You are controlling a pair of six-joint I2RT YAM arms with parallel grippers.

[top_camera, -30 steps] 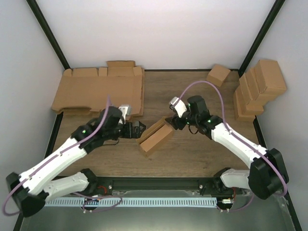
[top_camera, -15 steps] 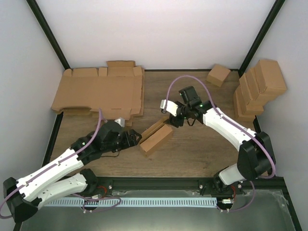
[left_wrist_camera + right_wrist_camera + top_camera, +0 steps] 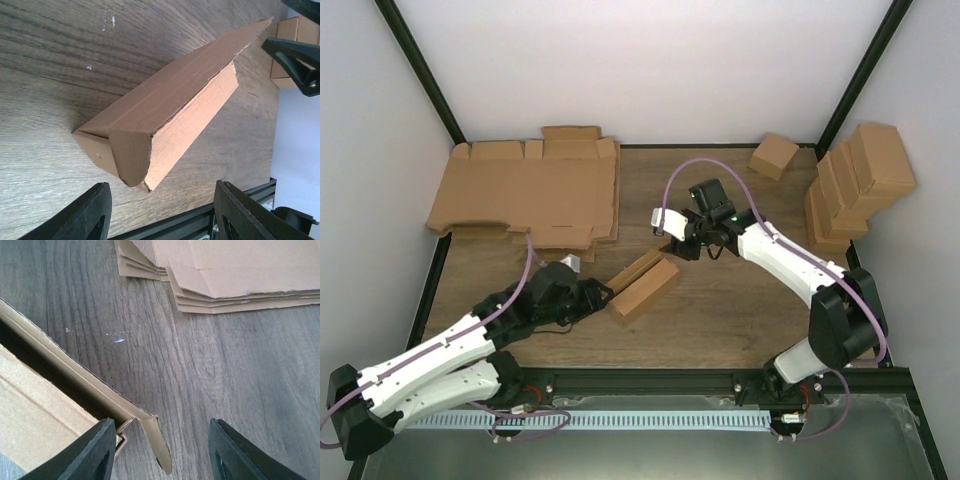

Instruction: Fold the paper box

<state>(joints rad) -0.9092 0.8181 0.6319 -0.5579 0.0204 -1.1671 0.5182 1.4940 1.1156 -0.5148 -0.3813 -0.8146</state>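
The paper box [image 3: 643, 283] lies slantwise at mid-table, a small oblong brown carton with its long lid standing ajar. My left gripper [image 3: 601, 293] is at its near-left end and is open. In the left wrist view the box's [image 3: 165, 115] closed end corner just reaches between the fingertips [image 3: 85, 215] without touching either. My right gripper [image 3: 670, 244] hovers open at the far-right end. In the right wrist view the box's raised lid edge [image 3: 75, 385] runs toward the jaws, and a small loose end flap [image 3: 159, 442] hangs between the fingers [image 3: 92, 455].
A stack of large flat cardboard sheets [image 3: 525, 190] lies at the back left, its edges showing in the right wrist view [image 3: 240, 270]. A small cube-like carton [image 3: 773, 155] sits at the back. Several folded cartons [image 3: 860, 185] are piled against the right wall.
My left gripper has drawn back toward the near edge and its jaws have narrowed. The right gripper has turned in place at the box's far end and narrowed slightly. The box has hardly moved.
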